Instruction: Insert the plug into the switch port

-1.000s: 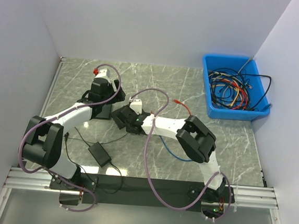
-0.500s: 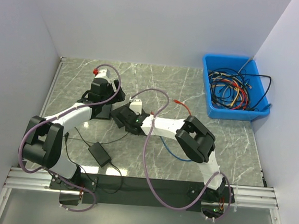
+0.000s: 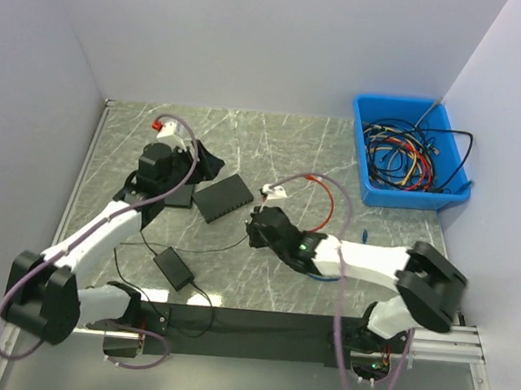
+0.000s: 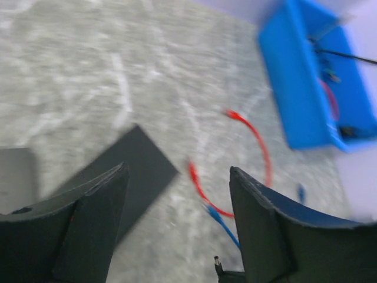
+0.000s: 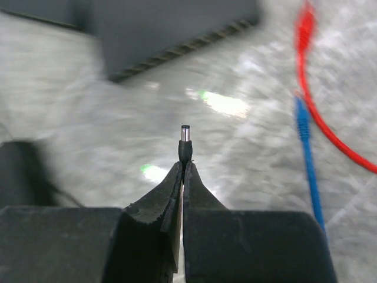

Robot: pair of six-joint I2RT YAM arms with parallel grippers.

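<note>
right gripper (image 5: 183,168): pinching the plug (image 5: 185,140), barrel tip poking out past the fingertips
plug location: held low over the table, just short of the switch (image 3: 224,197), not in a port
step advice: line the barrel up with the jack first, push straight and slowly; the port is too blurred to pick out
left gripper (image 4: 177,171): spread wide, holding nothing, beside the switch; it could brace it
far: red cable (image 3: 326,196), blue bin (image 3: 406,198), leave both alone

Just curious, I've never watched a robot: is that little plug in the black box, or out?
Out. The plug is pinched in the shut right gripper, its tip in open air, apart from the switch.
</note>
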